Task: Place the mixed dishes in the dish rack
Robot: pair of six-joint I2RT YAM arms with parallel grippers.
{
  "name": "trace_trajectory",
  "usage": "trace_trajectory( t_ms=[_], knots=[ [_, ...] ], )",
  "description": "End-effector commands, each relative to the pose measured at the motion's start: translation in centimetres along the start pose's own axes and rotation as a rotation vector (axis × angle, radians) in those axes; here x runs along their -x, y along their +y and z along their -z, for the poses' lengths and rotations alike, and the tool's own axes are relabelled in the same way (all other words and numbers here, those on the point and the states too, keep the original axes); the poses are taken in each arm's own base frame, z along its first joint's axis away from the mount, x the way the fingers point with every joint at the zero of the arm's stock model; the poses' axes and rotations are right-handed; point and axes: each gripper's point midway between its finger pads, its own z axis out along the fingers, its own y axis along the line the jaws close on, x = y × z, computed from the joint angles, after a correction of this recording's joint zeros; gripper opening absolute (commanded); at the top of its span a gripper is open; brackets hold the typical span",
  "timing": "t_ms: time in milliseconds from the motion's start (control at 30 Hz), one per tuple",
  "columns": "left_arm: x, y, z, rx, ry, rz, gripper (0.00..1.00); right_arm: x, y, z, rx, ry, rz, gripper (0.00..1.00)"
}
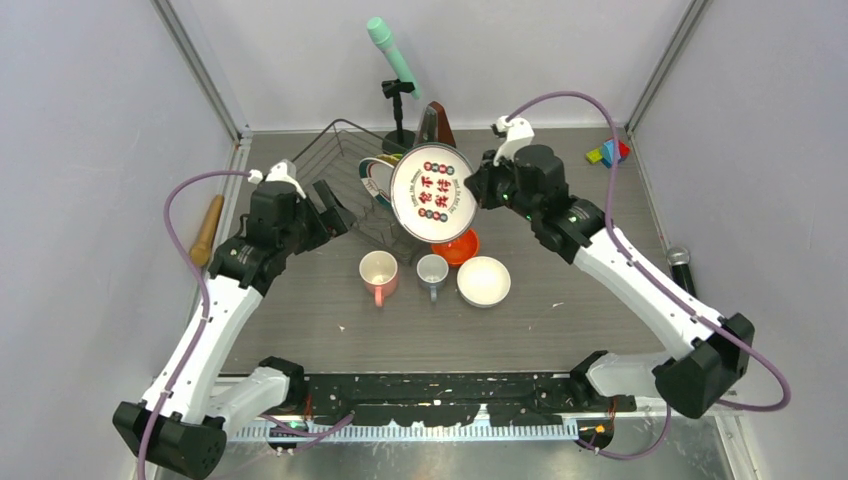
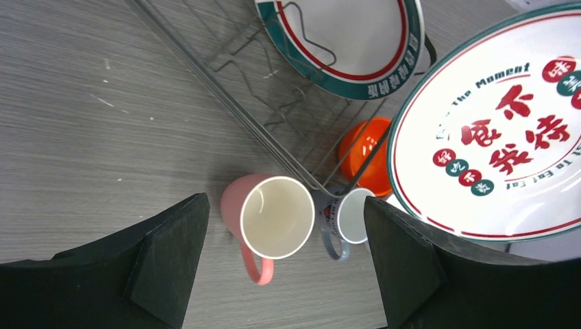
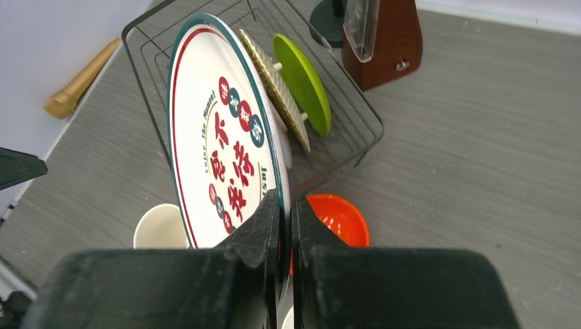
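Two grippers. The right gripper (image 3: 284, 205) was pinched on the rim of the teal-rimmed plate with red characters (image 3: 219, 137), held upright. Beyond its fingertips, a tan plate (image 3: 274, 89) and a lime-green plate (image 3: 301, 82) stood in the dish rack (image 3: 356, 130). The left gripper (image 2: 284, 202) gaped wide and empty, with the pink mug (image 2: 277, 216) below it.

on the desk (image 1: 300, 310), left to right, big mug (image 1: 378, 272), small mug (image 1: 432, 270) and bowl (image 1: 483, 281) sit before the rack (image 1: 345, 150); plates (image 3: 301, 86) stand inside it.

Top view — high, looking down on whole table (image 1: 300, 320); wrist views — close, angled down, sharing the printed plate (image 2: 493, 137).
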Motion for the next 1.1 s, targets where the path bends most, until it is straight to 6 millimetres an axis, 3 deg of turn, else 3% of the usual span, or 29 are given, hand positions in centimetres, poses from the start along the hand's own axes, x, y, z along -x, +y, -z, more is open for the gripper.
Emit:
trace_trajectory(
  t_ms=[0, 400, 767, 1067],
  knots=[
    [1.4, 1.6, 0.8, 0.068, -0.088, -0.028, 0.86, 7.9, 3.4, -0.3, 0.044, -0.261, 0.122, 0.0],
    [1.9, 2.9, 2.0, 0.116, -0.146, -0.041, 0.86, 8.1, 10.5, -6.4, 0.06, -0.33, 0.464, 0.0],
    [1.9, 2.7, 1.7, 0.105, -0.139, -0.062, 0.86, 6.0, 12.1, -11.1, -0.028, -0.366, 0.754, 0.0],
    [1.9, 2.6, 1.4, 0.102, -0.133, -0.074, 0.86, 6.4, 12.5, -12.4, -0.048, -0.395, 0.819, 0.0]
  ],
)
